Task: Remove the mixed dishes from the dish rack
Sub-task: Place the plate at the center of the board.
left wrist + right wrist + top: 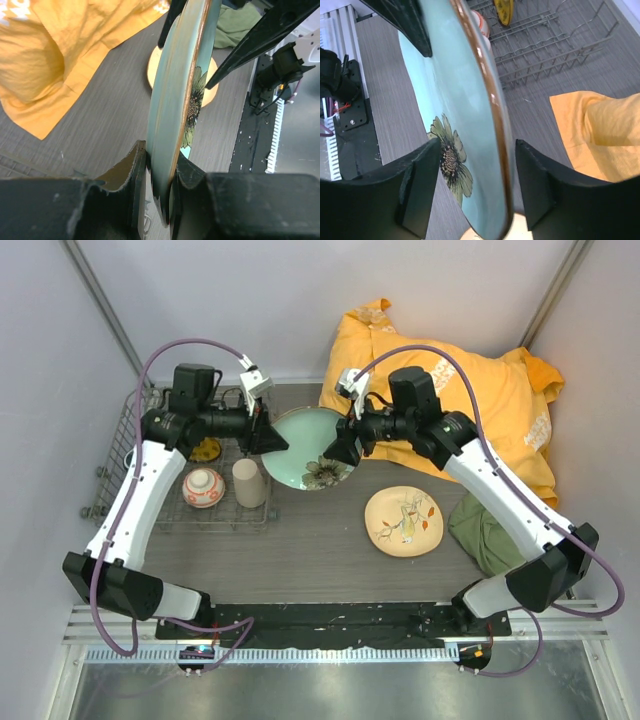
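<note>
The pale green flower-marked plate (310, 455) is held on edge above the table between both arms. My left gripper (270, 436) is shut on its left rim (175, 100), the fingers pinching it. My right gripper (340, 447) is open, its jaws standing either side of the plate's right rim (460, 100), with a gap on the outer side. The grey wire dish rack (130, 430) at the left holds the white-and-red bowl (203, 487), the beige cup (249, 483) and the yellow-and-dark plate (207, 448). The dark green mug is partly hidden behind the left arm.
A cream plate with a leaf drawing (402, 521) lies on the table right of centre. An orange cloth (460, 390) is heaped at the back right, and a green cloth (485, 535) lies under the right arm. Grey walls close in both sides.
</note>
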Controlling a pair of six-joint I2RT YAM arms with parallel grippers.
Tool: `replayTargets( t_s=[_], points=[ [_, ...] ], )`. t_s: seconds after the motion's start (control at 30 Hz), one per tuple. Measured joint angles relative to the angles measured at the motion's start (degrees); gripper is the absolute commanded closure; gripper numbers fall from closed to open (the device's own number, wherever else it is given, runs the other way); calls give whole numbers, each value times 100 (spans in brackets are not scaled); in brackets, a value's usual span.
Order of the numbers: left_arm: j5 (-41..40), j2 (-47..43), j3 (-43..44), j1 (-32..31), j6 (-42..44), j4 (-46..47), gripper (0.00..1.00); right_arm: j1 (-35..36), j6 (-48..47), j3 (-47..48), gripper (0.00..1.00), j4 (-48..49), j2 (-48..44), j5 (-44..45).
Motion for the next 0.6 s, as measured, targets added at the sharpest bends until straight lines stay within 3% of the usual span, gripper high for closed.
replayTargets(
  t_s=[0.07,0.17,0.2,0.47,0.5,0.53,0.6],
  points=[
    [107,0,-87,-7,-116,162,100,57,-2,0,59,2,26,-42],
    [260,-13,-232,-9,-249,350,100,81,-9,0,95,0,50,-31],
    [240,-26,-282,0,-236,455,99,63,105,0,99,-74,50,-151],
    [262,-33,-363,13,-444,774,61,42,50,-70,99,-20,-37,-136],
    [251,-37,-363,4,-487,846,52,57,42,-111,99,-13,-66,-74],
    [245,-61,-363,-7,-540,920,33,79,-11,-170,99,-44,-90,17],
    [203,-157,-363,-11,-610,1034,19,76,-66,-332,99,-131,-111,162]
  ],
)
